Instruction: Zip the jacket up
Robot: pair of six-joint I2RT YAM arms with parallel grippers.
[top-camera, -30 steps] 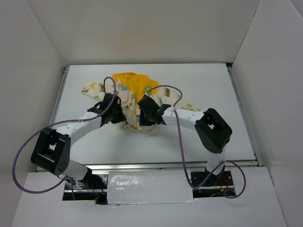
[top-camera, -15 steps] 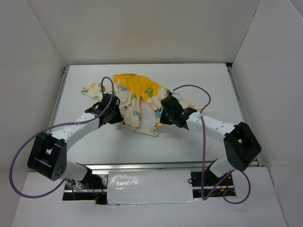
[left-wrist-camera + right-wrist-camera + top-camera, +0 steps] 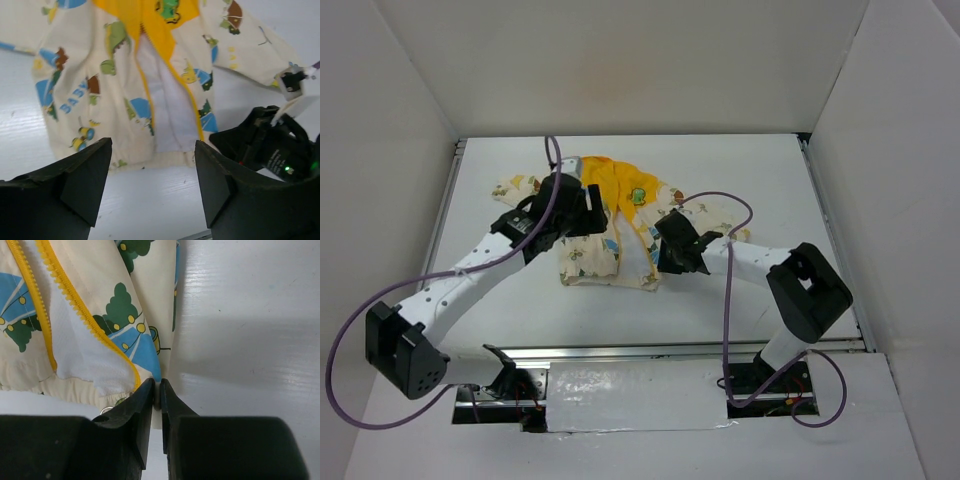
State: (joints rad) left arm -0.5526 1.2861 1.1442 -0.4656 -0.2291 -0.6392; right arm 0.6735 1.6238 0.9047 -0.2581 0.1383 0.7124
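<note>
The jacket (image 3: 620, 215) lies flat on the white table, cream with cartoon prints, its yellow hood toward the back. Its front is unzipped: the yellow zipper edges (image 3: 150, 95) spread apart over the white lining. My left gripper (image 3: 588, 208) hovers above the jacket's left half, open, with nothing between its fingers (image 3: 152, 170). My right gripper (image 3: 663, 258) is at the jacket's bottom right corner, its jaws pinched on a thin fold of cream hem cloth (image 3: 156, 390). Yellow zipper teeth (image 3: 75, 300) run just left of it. A small metal ring (image 3: 105, 411) peeks out beside the left finger.
White walls stand on three sides of the table. A metal rail (image 3: 650, 350) runs along the near edge. Purple cables (image 3: 730, 290) loop from both arms. My right arm's black wrist (image 3: 270, 145) shows in the left wrist view, right of the hem.
The bunched jacket now lies spread flat. My left gripper let go, opened wide and moved up and back. My right gripper shifted to the bottom right corner of the hem.
</note>
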